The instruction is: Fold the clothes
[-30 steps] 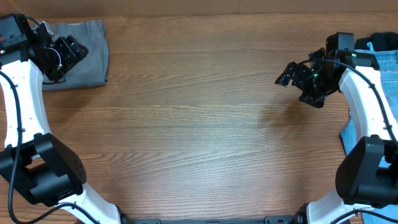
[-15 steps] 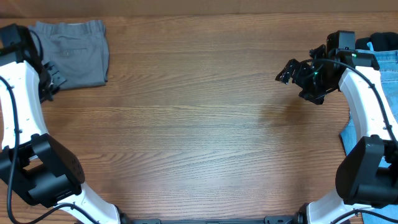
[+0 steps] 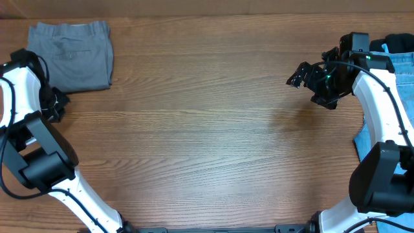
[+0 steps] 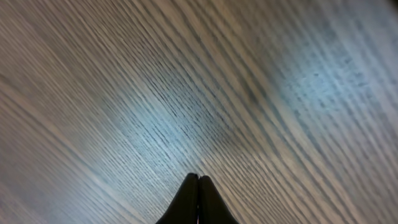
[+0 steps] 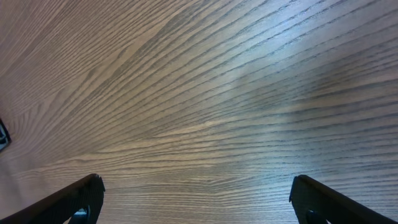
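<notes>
Folded grey shorts (image 3: 76, 55) lie flat at the far left corner of the table, waistband toward the far edge, slit pocket showing. My left gripper (image 3: 57, 103) sits just below the shorts near the left edge, apart from them. Its wrist view shows only bare wood, with the fingertips (image 4: 198, 180) pressed together and nothing between them. Light blue jeans (image 3: 402, 71) lie at the right edge, partly behind the right arm. Left of the jeans, my right gripper (image 3: 299, 74) hovers over bare table, jaws wide open and empty, fingers (image 5: 81, 193) far apart.
The wooden table (image 3: 207, 129) stretches between the two arms. A dark item (image 3: 394, 43) lies at the far right corner beside the jeans. Both arm bases stand at the near edge.
My left gripper has drawn back off the shorts toward the near left and shut empty. The shorts now lie mostly uncovered. The right arm has stayed still.
</notes>
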